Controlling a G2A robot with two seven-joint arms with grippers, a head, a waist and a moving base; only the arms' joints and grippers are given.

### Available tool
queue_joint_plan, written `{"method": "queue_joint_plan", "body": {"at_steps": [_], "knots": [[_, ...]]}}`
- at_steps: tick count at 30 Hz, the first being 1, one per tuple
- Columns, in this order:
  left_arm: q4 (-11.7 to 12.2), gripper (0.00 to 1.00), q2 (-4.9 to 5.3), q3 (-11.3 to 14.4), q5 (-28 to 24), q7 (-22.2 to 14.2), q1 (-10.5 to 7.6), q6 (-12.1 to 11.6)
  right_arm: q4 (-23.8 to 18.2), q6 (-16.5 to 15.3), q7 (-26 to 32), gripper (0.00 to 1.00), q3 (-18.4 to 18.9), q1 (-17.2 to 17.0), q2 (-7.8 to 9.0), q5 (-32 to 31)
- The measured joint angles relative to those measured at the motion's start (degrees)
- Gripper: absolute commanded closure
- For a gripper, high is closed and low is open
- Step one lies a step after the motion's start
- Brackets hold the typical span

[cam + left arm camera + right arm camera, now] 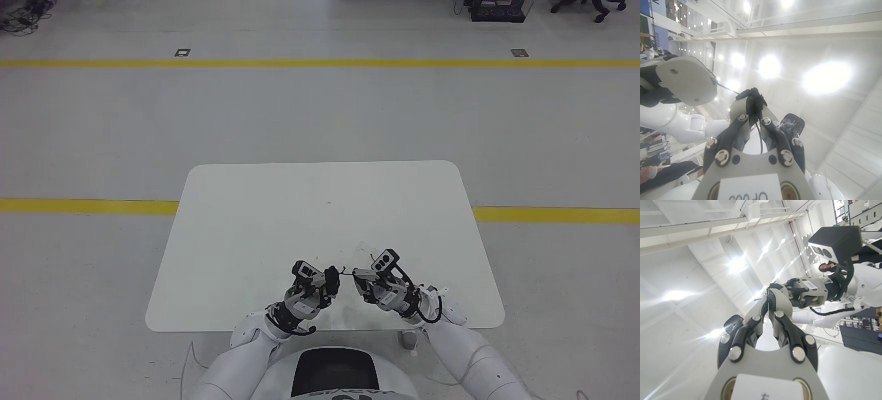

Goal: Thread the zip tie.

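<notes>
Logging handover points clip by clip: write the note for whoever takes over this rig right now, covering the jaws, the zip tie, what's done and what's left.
Left gripper: jaws shut on the zip tie, held over the near part of the table.
Right gripper: jaws shut on the tie's thin end, facing the left gripper, close by.
Done: tie is off the table, gripped by both; the thin end reaches the left gripper's tips.
Left: cannot tell if the end has entered the head; feed it through and pull.

Big lab hall w/ yellow floor lines (320, 63), high girder ceiling (791, 32).
</notes>
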Motion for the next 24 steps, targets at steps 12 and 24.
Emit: {"method": "queue_joint_plan", "body": {"at_steps": [12, 24], "knots": [[0.0, 1.0, 0.0, 0.0, 0.0, 0.0, 0.0, 0.0, 0.39, 0.02, -0.06, 1.0, 0.33, -0.04, -0.12, -0.18], [0.0, 1.0, 0.0, 0.0, 0.0, 0.0, 0.0, 0.0, 0.84, 0.28, -0.24, 1.0, 0.71, 0.05, -0.17, -0.6]]}}
